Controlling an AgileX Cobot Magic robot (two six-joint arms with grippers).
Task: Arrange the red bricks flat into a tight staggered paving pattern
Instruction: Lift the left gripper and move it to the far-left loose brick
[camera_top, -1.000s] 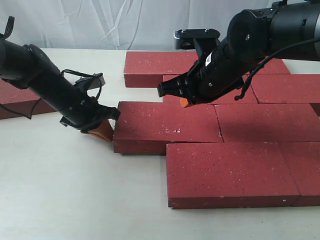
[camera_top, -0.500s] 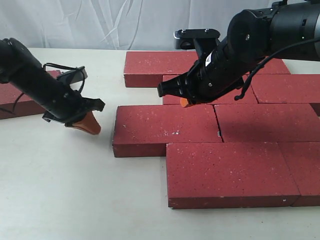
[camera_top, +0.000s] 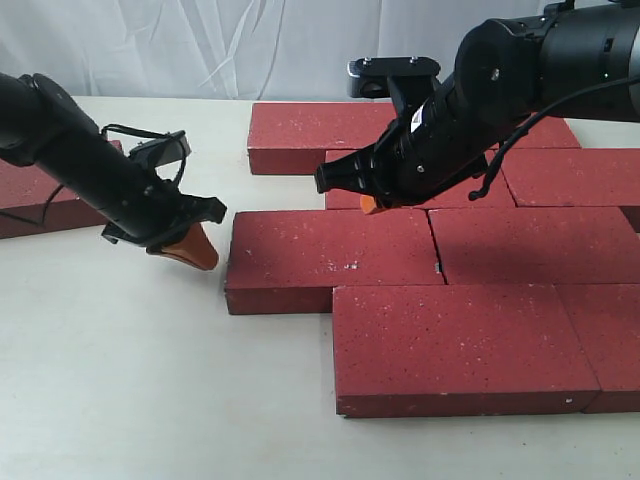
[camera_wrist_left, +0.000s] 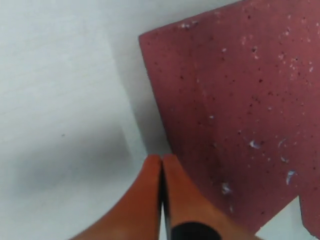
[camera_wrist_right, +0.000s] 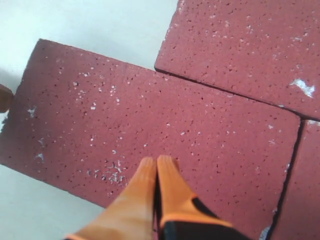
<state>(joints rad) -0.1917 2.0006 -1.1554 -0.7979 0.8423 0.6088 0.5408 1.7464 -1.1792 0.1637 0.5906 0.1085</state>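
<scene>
Several red bricks lie flat in staggered rows; the middle-left brick (camera_top: 330, 255) (camera_wrist_right: 150, 120) (camera_wrist_left: 235, 110) ends the middle row. The front brick (camera_top: 460, 345) lies against its near side. My left gripper (camera_top: 192, 252) (camera_wrist_left: 161, 158) is shut and empty, with its orange tips low over the table just left of that brick's short end, a small gap between them. My right gripper (camera_top: 370, 205) (camera_wrist_right: 156, 160) is also shut and empty, hovering over the far edge of the same brick. A lone red brick (camera_top: 40, 200) lies at the far left, partly behind the left arm.
A back brick (camera_top: 320, 135) lies behind the right arm, and more bricks (camera_top: 535, 245) fill the right side up to the picture's edge. The white table (camera_top: 150, 380) is bare at the front left. A white curtain hangs behind.
My left gripper pulled back left from the middle-left brick's end, then came partway back toward it. The right arm has not moved.
</scene>
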